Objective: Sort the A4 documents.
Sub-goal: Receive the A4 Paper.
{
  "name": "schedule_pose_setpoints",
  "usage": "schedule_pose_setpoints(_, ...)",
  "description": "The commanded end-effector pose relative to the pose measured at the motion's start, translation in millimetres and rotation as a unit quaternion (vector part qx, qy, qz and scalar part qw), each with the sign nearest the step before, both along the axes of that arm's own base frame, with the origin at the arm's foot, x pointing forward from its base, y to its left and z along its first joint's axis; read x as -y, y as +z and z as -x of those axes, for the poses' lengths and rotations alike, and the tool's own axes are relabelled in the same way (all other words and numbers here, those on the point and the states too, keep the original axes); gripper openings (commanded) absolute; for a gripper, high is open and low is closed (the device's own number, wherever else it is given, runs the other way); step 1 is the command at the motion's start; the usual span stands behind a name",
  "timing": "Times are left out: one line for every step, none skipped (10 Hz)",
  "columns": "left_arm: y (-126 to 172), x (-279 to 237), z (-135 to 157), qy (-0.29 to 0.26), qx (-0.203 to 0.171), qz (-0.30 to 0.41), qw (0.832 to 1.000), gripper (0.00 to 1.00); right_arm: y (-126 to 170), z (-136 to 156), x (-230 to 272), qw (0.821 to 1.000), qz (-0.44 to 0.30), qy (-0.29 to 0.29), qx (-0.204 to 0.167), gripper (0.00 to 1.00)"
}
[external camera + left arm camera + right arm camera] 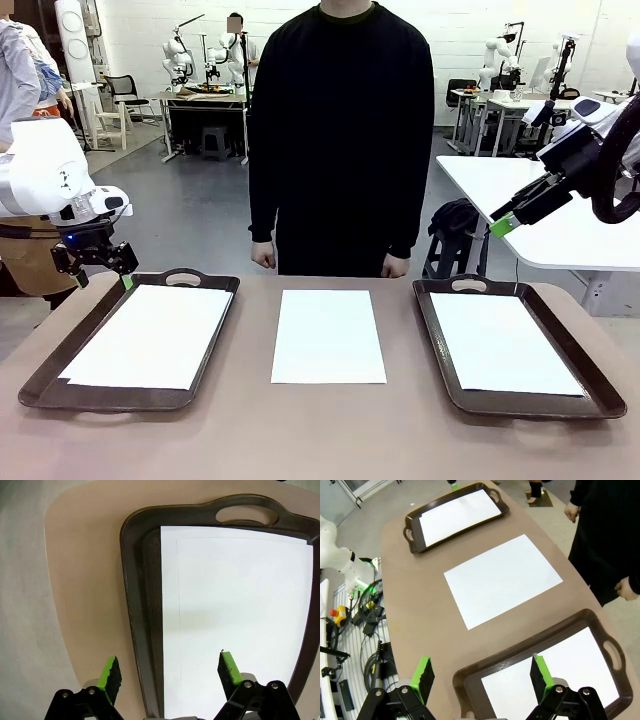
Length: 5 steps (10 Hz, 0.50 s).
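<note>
Sheets: one thin white A4 paper sheet point(328, 336) lies flat on the bare brown tabletop point(330, 430) at mid-width, between two dark brown handled trays. Left tray point(40, 385) carries stacked white sheets point(150, 335), right tray point(440, 330) carries another white sheet point(503, 342). Left gripper point(95, 262) hovers over the left tray's far-left corner, jaws spread, nothing held. Right gripper point(518, 213) hangs above the table's right edge, jaws released, empty. Person in black point(340, 130) stands at the far edge, hands down
</note>
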<state>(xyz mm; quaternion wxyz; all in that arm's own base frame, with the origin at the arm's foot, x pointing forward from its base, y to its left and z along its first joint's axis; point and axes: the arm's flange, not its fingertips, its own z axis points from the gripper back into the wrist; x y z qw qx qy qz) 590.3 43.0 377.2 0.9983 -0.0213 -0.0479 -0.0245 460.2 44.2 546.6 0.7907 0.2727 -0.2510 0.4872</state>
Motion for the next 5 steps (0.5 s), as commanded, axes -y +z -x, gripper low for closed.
schedule_pose_setpoints(0.9,-0.8,-1.4,-0.004,-0.001,-0.005,1.000,1.00,-0.3,0.2,-0.1,1.000,-0.001,0.002,-0.001,1.00)
schedule_pose_setpoints(0.9,-0.8,-1.4,-0.004,-0.001,-0.005,1.000,1.00,-0.3,0.2,-0.1,1.000,-0.001,0.002,-0.001,1.00)
schedule_pose_setpoints(0.9,-0.8,-1.4,-0.004,-0.001,-0.005,1.000,1.00,-0.3,0.2,-0.1,1.000,-0.001,0.002,-0.001,1.00)
schedule_pose_setpoints(0.9,-0.8,-1.4,-0.004,-0.001,-0.005,1.000,1.00,-0.3,0.2,-0.1,1.000,-0.001,0.002,-0.001,1.00)
schedule_pose_setpoints(0.0,0.0,0.0,0.000,0.000,0.000,1.000,1.00,-0.3,0.2,-0.1,1.000,-0.001,0.002,-0.001,1.00)
